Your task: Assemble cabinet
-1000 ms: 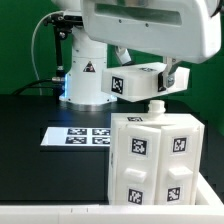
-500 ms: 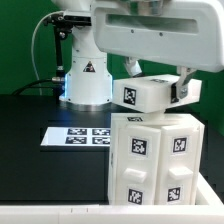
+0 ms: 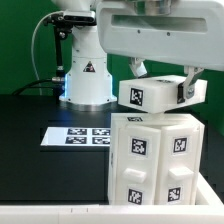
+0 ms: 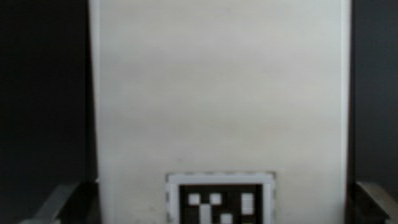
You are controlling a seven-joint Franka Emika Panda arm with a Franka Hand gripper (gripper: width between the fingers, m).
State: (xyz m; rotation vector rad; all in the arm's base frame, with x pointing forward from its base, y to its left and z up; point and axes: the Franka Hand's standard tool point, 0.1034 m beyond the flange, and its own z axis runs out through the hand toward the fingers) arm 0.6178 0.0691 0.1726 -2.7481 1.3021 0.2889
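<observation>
On the black table (image 3: 30, 160), at the exterior view's right: cabinet (image 3: 155, 160), upright, tagged faces toward camera. Just above cabinet: gripper (image 3: 160, 93), fingers pinching small white tagged block (image 3: 150, 94) from either side. Beside cabinet, to the exterior view's left: marker board (image 3: 75, 136), flat.

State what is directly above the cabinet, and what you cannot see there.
A tagged white block, held in the gripper, sits just above the cabinet. The block covers any gap, so contact cannot be judged.
</observation>
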